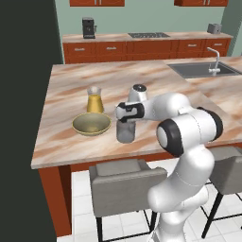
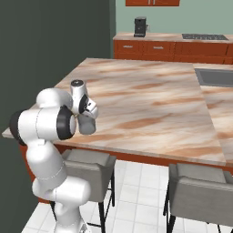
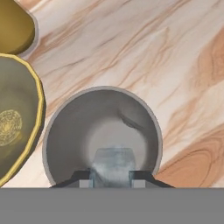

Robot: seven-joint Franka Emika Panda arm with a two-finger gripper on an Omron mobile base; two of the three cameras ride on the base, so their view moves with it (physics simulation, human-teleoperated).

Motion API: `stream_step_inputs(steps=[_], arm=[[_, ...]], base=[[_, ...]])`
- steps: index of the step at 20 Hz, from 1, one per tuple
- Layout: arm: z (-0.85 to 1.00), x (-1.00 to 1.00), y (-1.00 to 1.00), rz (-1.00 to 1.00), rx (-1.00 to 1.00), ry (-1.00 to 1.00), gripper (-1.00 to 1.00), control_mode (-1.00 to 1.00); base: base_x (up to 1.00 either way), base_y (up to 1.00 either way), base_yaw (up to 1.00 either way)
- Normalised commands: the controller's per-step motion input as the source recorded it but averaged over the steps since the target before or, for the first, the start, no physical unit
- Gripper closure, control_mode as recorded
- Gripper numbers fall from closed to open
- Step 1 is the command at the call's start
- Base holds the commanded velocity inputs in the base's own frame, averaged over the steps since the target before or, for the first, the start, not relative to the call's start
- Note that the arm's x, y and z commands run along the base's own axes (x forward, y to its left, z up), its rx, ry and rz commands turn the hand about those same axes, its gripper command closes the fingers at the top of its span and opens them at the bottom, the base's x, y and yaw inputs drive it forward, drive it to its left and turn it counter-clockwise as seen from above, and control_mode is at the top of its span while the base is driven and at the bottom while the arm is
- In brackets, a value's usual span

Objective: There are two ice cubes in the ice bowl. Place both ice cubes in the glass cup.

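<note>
The claw (image 3: 112,178) grips an ice cube (image 3: 113,164) right above the cup (image 3: 65,131) — bowl (image 1: 91,124) just left, on the desk (image 1: 71,94).

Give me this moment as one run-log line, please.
gripper: shut on ice cube | position: above glass cup mouth | ice bowl: left of cup, no cubes visible | next: release

I am reading no text, label, brand, number or sign in any view. I am finding only a faint circular pattern inside the ice bowl (image 3: 11,127), which carries no legible characters.
</note>
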Motion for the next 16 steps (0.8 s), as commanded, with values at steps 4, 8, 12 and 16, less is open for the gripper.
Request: stream_step_inputs(steps=[4, 8, 12, 16], arm=[[-0.10, 0.14, 0.08, 0.00, 0.00, 0.00, 1.00, -1.00], [-0.11, 0.21, 0.06, 0.00, 0.00, 0.00, 1.00, -1.00], [-0.06, 0.21, 0.02, 0.00, 0.00, 0.03, -1.00, -1.00], [0.16, 0.00, 0.00, 0.00, 0.01, -0.02, -1.00, -1.00]], base=[[0.00, 0.00, 0.00], [0.00, 0.00, 0.00], [0.00, 0.00, 0.00], [0.00, 0.00, 0.00]])
